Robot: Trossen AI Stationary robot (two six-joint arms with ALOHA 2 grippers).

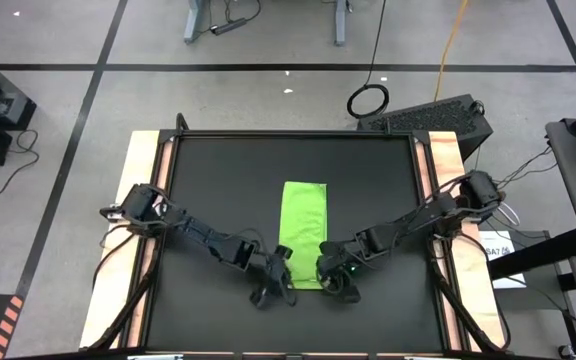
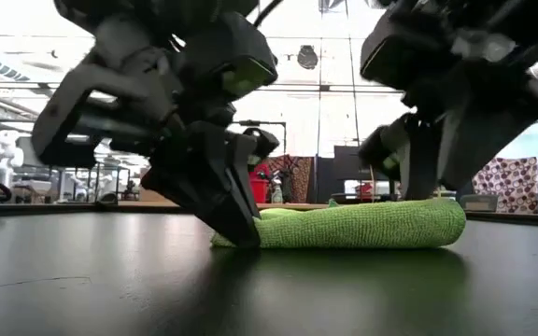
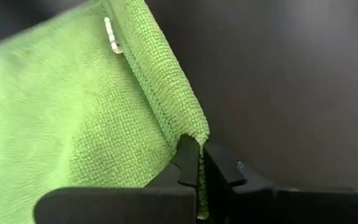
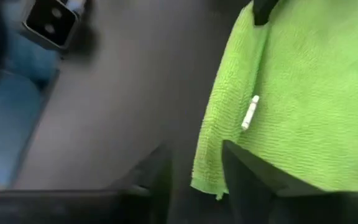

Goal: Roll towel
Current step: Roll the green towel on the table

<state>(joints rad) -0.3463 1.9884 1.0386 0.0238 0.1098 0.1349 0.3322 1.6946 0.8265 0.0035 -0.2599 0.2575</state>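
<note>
The lime-green towel lies folded into a long narrow strip on the black table top, running from near to far. In the low view its near end is a thick, flat fold on the table. My left gripper is at the towel's near left corner and is shut on it. My right gripper is at the near right corner. It is open, with one finger beside the towel's edge and the other over the cloth. My left gripper pinches the hemmed corner of the towel between its two fingers. The fingers slant down from the table's left side, their tips at the table top. The corner stays low and the rest of the towel lies on the table. My right gripper stands astride the towel's near right edge; I cannot tell whether its fingers touch the cloth.
The black table top has wooden side rails on the left and right. A black box and a cable loop lie on the floor beyond the far right corner. There is bare black surface on both sides of the towel.
</note>
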